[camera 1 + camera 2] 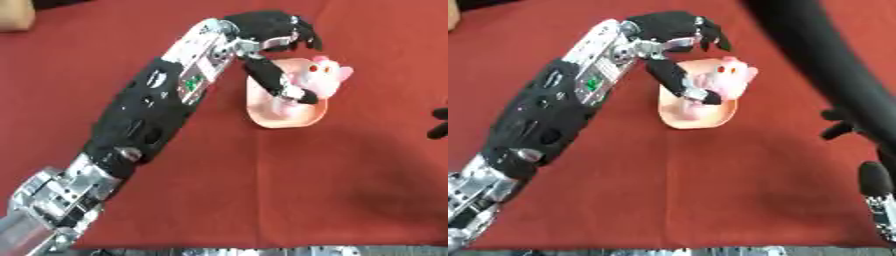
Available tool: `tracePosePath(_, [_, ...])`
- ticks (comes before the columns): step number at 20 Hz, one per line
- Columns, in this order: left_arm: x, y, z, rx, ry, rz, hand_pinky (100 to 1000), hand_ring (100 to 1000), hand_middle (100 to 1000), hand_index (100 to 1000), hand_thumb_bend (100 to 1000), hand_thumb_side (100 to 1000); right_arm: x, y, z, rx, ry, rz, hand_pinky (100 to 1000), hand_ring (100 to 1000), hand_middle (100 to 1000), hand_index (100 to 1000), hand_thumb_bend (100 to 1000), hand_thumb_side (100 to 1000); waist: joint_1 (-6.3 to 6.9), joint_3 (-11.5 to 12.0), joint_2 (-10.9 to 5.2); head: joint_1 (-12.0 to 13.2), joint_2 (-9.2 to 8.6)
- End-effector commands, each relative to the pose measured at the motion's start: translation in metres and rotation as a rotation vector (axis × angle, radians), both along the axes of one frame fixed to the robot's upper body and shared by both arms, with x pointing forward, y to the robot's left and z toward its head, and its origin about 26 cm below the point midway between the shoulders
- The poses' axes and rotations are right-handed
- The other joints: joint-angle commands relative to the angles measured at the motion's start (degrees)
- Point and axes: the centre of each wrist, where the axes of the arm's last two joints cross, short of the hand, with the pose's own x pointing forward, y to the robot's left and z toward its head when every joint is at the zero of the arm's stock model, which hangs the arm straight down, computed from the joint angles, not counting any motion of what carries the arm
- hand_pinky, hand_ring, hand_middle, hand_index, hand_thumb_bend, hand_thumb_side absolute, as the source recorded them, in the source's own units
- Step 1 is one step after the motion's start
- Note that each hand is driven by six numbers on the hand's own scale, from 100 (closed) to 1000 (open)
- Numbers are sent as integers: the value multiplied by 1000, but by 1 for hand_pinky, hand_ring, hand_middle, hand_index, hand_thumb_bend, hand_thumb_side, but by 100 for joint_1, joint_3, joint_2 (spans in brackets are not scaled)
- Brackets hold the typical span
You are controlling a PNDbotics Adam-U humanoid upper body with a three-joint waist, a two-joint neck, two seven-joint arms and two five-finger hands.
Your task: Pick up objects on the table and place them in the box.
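My left arm reaches from the lower left up to a shallow salmon-pink box (282,116) on the red table. In the box lies a pink plush toy (322,76) with red eyes. My left hand (269,27) hovers over the box's far side. Its fingers curl over the toy's head, and its thumb (278,80) runs down along the toy's left side, touching it. Of my right hand (834,128) only dark fingers show, at the right and well clear of the box; how they are set is not clear.
The red cloth (262,190) covers the whole table. Something close to the lens crosses the upper right of the right eye view as a broad dark bar. A tan object (13,17) sits at the far left corner. The table's front edge runs along the bottom.
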Motion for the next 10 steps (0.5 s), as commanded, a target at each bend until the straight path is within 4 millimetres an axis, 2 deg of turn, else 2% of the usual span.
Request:
tracePosePath(1, [-3, 4, 18, 47, -50, -4, 501, 698, 758, 875, 533, 810, -2, 0, 6, -16, -19, 8, 583, 777, 836, 936, 100, 737, -39, 24, -143, -41, -90])
tracePosePath(5, [-5, 5, 22, 75, -58, -3, 505, 702, 763, 877, 527, 808, -2, -1, 6, -16, -18, 6, 583, 777, 836, 936, 100, 737, -44, 42, -146, -29, -79])
tracePosePath(7, [-8, 8, 26, 54, -76, 1, 485, 693, 757, 870, 407, 803, -2, -1, 5, -16, -18, 5, 583, 777, 836, 936, 100, 737, -50, 51, -146, -35, -84])
tracePosePath(8, [-10, 10, 28, 32, -91, 4, 481, 691, 756, 868, 383, 798, -2, -1, 5, -16, -19, 4, 583, 777, 836, 936, 100, 737, -52, 53, -145, -41, -87])
tracePosePath(9, [-14, 14, 32, -11, -116, 7, 432, 668, 735, 849, 189, 738, -2, -1, 5, -15, -19, 3, 583, 777, 836, 936, 100, 737, -56, 60, -142, -63, -91])
tracePosePath(10, [-19, 18, 36, -64, -144, 5, 432, 668, 735, 849, 189, 738, -2, -1, 6, -14, -20, 1, 583, 777, 836, 936, 100, 737, -57, 65, -138, -80, -94])
